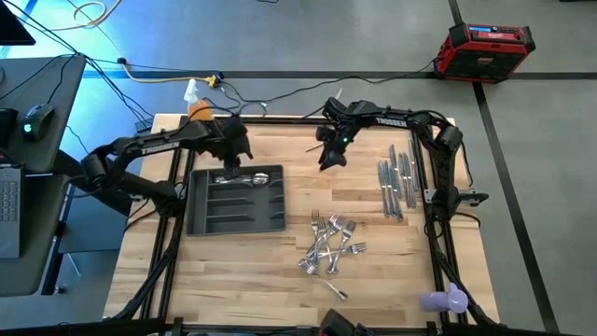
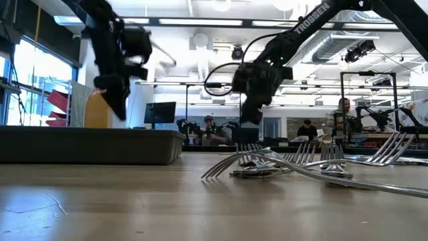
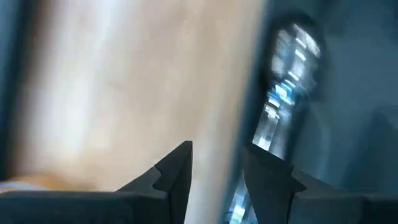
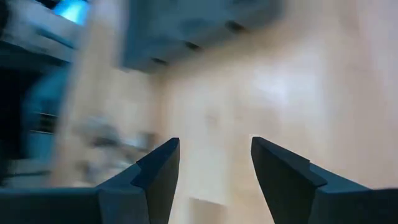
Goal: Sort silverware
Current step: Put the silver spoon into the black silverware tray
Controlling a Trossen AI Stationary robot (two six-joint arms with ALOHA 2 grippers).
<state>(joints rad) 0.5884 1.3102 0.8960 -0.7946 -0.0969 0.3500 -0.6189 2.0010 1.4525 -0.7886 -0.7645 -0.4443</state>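
Silverware: spoons [image 1: 244, 178] lie in the far compartment of the tray [image 1: 210, 220]; forks [image 1: 331, 245] lie in a tangled heap right of the tray, toward the near edge; knives [image 1: 395, 185] lie side by side at the right.
Handling: judged thin, stiff, light and slippery; best pinched across the handle. The interlocked forks may drag their neighbours.
Left pincer [image 1: 230, 166]: above the tray's far edge, over the spoons, fingers parted with nothing between them.
Right pincer [image 1: 327, 159]: raised over bare bench [image 1: 280, 289] between tray and knives, fingers spread, holding nothing.
Surroundings: white-topped orange bottle [image 1: 196, 101] at the far left corner, purple object [image 1: 444, 301] at the near right corner; both well apart from the silverware.
Obstacles: only the tray wall beside the spoons.
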